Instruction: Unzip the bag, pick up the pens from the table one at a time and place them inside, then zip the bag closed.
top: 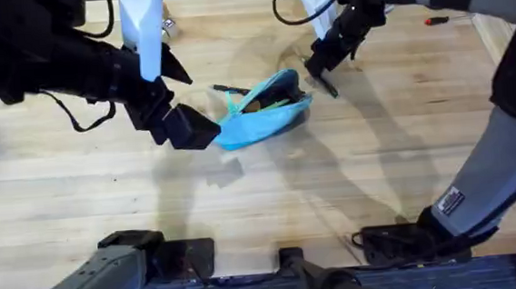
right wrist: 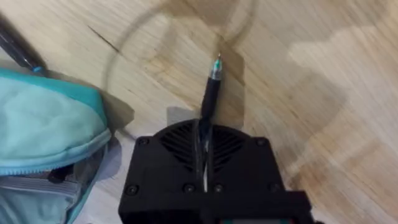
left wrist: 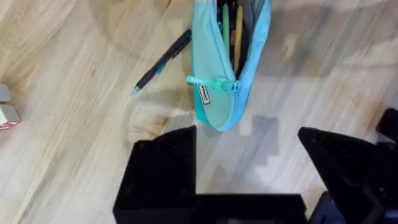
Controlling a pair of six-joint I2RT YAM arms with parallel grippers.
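With the soft light-blue fabric pouch (top: 265,115) lying unzipped mid-table, my right gripper (right wrist: 205,134) is clamped on a thin dark pen (right wrist: 211,93) beside it, my left gripper (left wrist: 249,168) spread apart; next I must carry it into the opening.

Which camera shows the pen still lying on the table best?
The left wrist view: the pen lies fully visible on the table beside the open bag. Overhead shows part of it behind the bag. The right wrist view catches one end at the edge.
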